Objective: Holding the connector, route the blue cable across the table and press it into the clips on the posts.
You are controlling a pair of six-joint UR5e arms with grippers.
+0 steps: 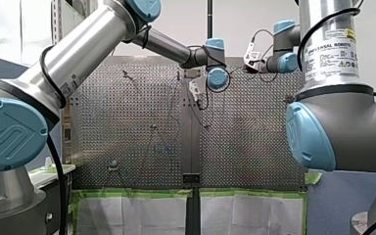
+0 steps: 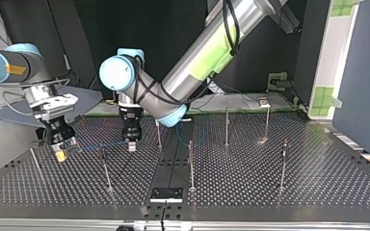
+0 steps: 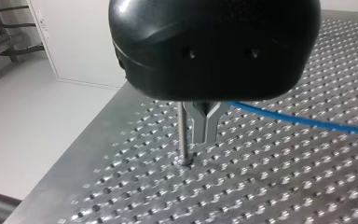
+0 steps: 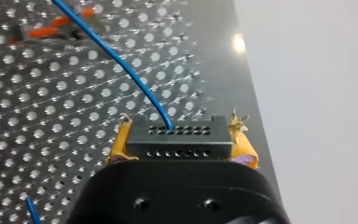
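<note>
Right gripper (image 4: 181, 140) is clamping the connector (image 4: 177, 145); left gripper (image 3: 205, 129) is pinching the blue cable (image 3: 298, 120) beside a post (image 3: 182, 130). We are judging that pressing it down there comes next.

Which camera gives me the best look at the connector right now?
Right wrist view: the connector sits clamped between my right gripper's yellow pads, blue cable leaving its face. Top view shows only a yellow speck at that gripper's tip; front view is too distant; left wrist view shows only cable.
</note>
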